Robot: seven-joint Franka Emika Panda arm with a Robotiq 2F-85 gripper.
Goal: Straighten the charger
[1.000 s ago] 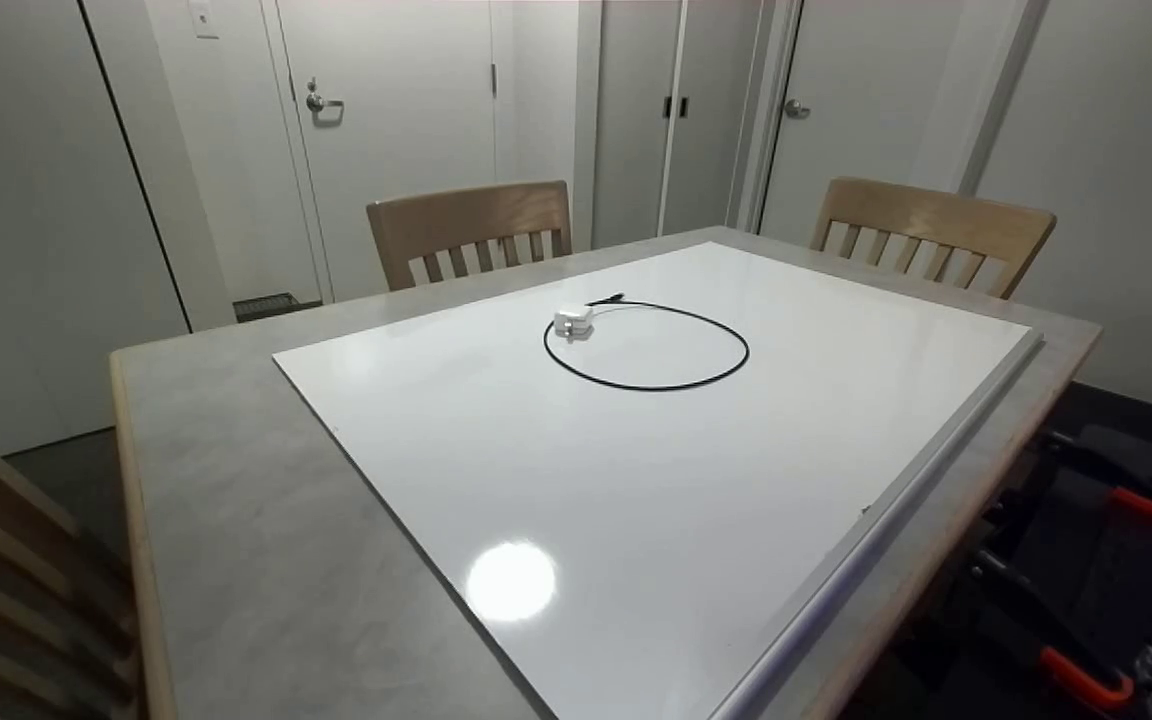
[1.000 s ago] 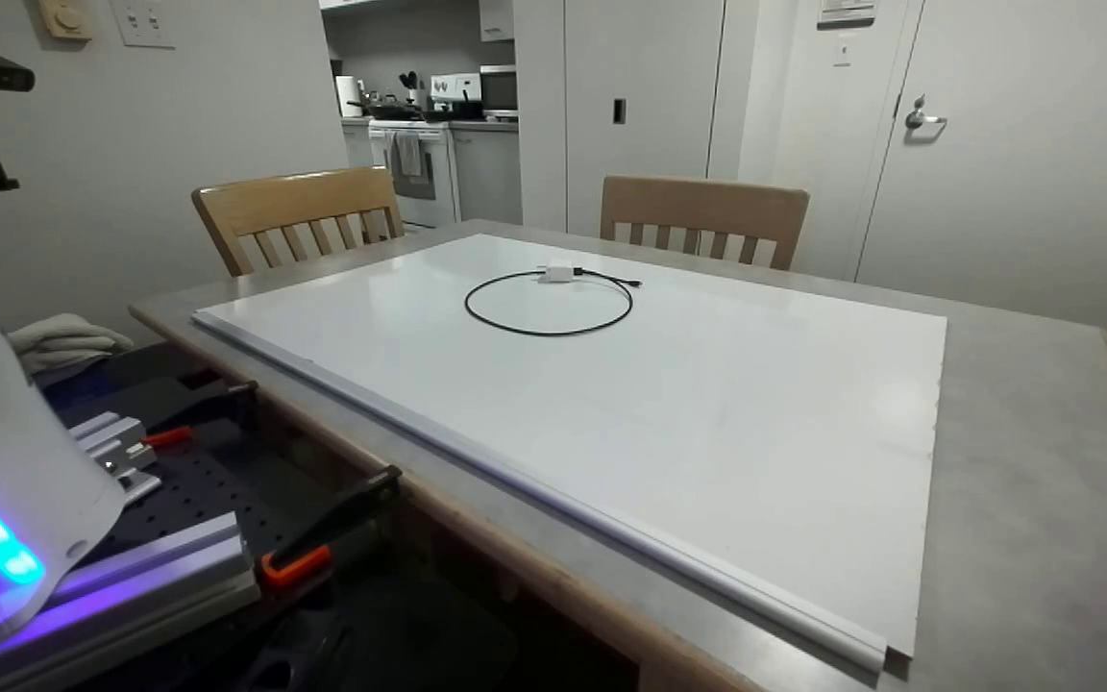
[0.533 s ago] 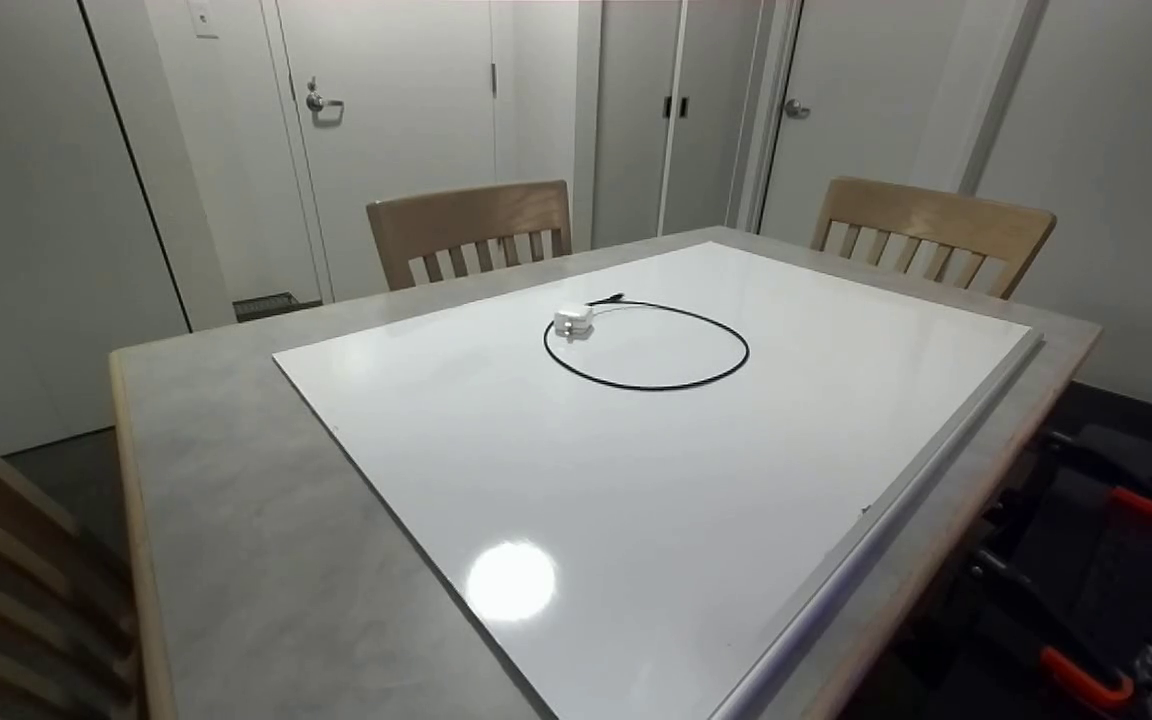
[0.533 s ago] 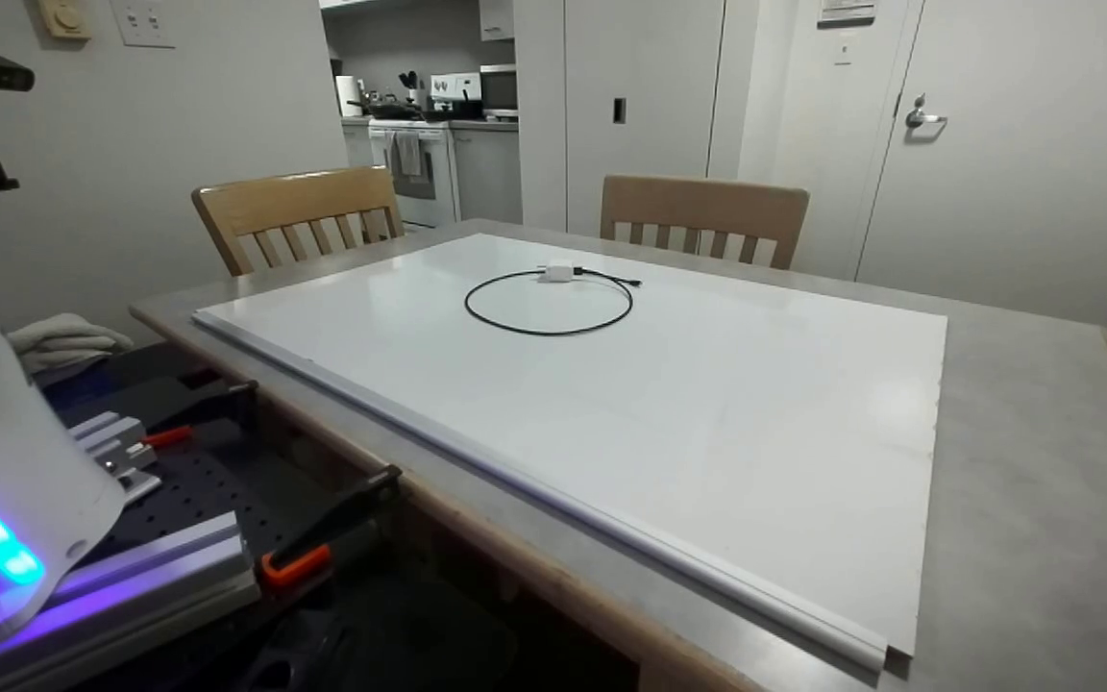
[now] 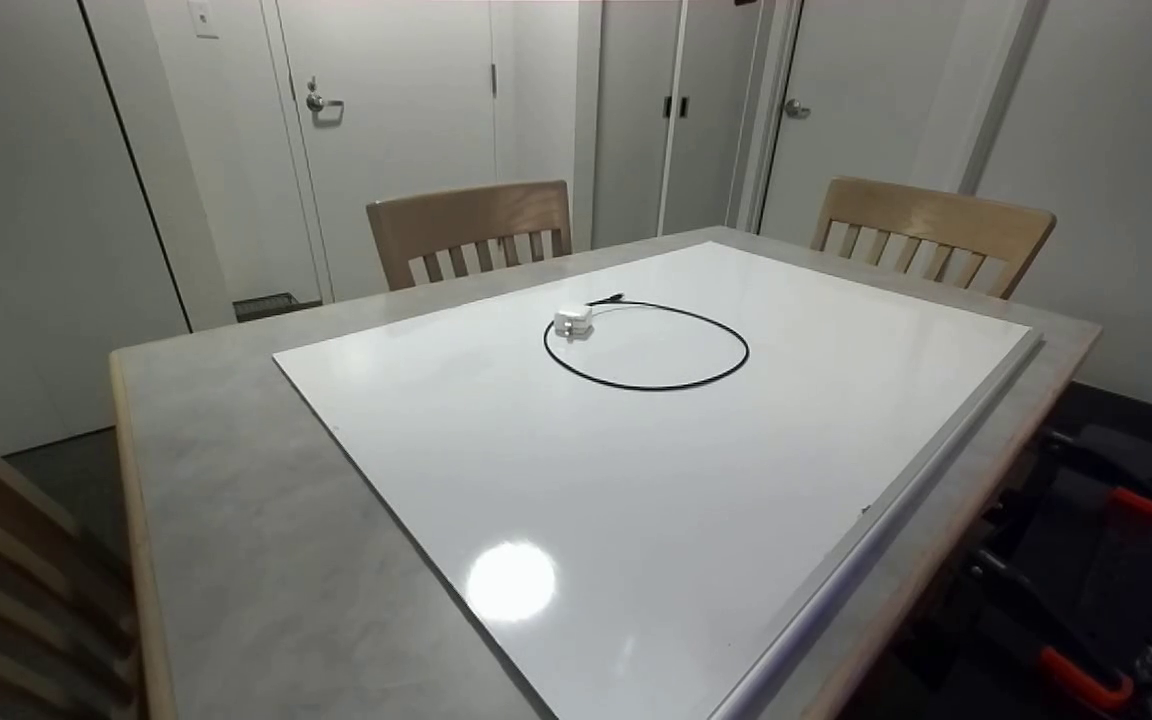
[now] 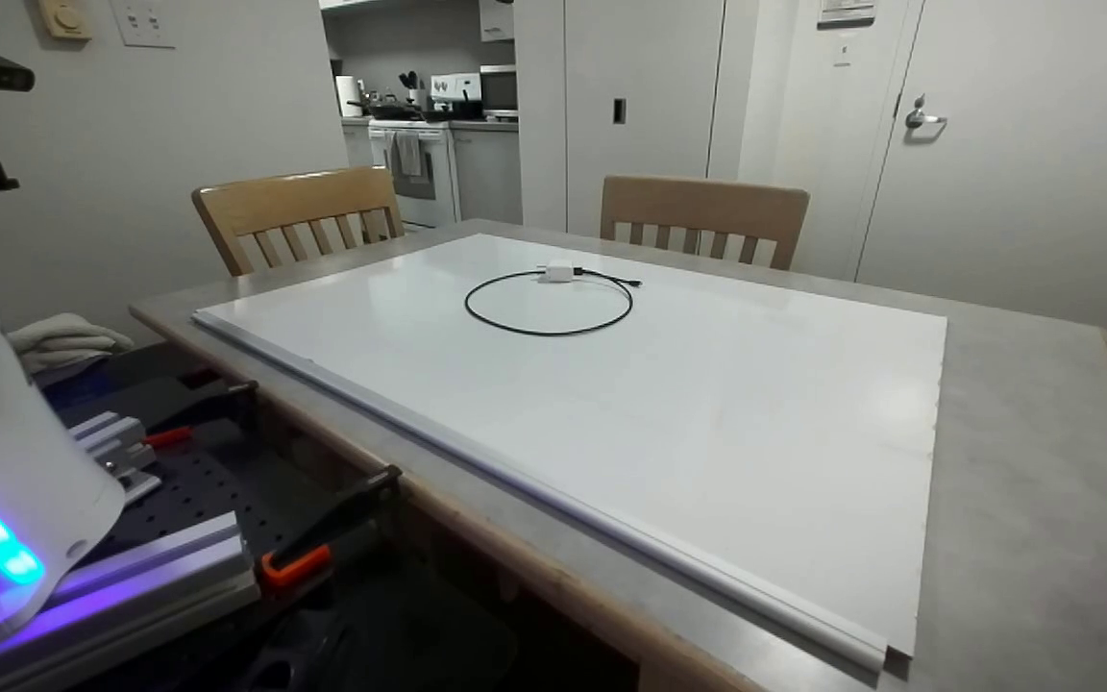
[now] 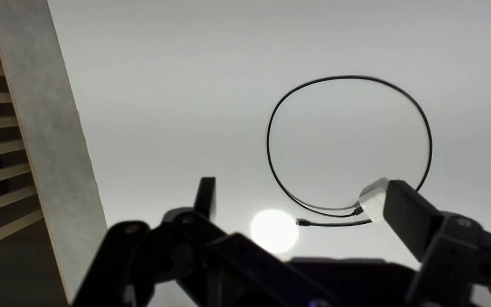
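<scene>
The charger's black cable (image 7: 267, 143) lies in one wide loop on a white board, seen in the wrist view and also in both exterior views (image 5: 656, 388) (image 6: 550, 333). Its white plug (image 7: 373, 204) has one cable end in it and sits over the cable near the other end. That plug also shows in both exterior views (image 5: 573, 320) (image 6: 559, 273). The small dark connector (image 7: 303, 222) lies beside the plug. My gripper (image 7: 301, 189) is open and empty, high above the board. Its right finger (image 7: 411, 217) hides part of the plug and cable in the wrist view.
The white board (image 5: 496, 450) has a raised rail (image 6: 553, 495) along the robot's side. It lies on a grey table (image 5: 266, 500). Wooden chairs (image 5: 476, 215) (image 6: 299, 207) stand round the table. Clamps with orange grips (image 6: 296, 567) are near the robot's base.
A small dark tip has come into sight at the top edge of both exterior views, perhaps part of the gripper. The charger has not moved.
</scene>
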